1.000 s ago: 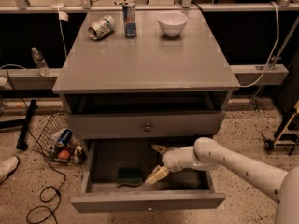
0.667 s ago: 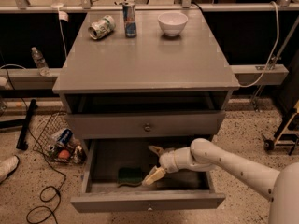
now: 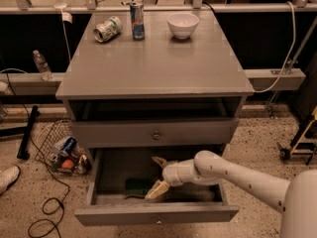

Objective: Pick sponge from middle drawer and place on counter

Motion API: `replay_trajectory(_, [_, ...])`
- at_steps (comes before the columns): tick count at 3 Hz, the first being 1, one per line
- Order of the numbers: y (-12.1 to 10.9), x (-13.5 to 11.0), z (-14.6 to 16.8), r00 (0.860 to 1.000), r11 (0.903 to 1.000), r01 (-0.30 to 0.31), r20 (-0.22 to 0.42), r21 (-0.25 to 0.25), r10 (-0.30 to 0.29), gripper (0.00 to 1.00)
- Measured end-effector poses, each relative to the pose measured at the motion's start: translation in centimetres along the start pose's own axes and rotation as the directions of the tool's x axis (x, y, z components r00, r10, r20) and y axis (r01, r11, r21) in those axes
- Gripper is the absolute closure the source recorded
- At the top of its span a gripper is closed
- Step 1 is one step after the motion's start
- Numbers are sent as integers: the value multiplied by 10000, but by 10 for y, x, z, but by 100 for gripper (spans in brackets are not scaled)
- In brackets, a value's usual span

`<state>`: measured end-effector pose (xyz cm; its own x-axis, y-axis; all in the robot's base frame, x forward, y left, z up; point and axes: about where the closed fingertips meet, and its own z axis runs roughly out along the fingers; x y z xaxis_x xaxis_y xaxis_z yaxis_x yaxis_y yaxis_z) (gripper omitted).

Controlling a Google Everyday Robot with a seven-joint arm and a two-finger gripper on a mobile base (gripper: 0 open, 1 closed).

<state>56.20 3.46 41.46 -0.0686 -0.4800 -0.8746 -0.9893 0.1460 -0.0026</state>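
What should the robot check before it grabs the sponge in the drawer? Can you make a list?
1. Middle drawer pulled out far enough to reach in: ok.
2. Sponge in plain sight on the drawer floor: ok.
3. Gripper down inside the drawer, at the sponge's right end, and open: ok.
4. Sponge sitting between the gripper's fingers: not yet.
5. Counter has bare room in front of the bowl and two cans: ok.
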Motion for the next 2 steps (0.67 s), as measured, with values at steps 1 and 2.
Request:
replay_trajectory(1, [7,1,9,9992,9997,245,-323,2,-245,0])
replay_trajectory(2, [14,0,16,9944,9978,663,-823,56,-656,0])
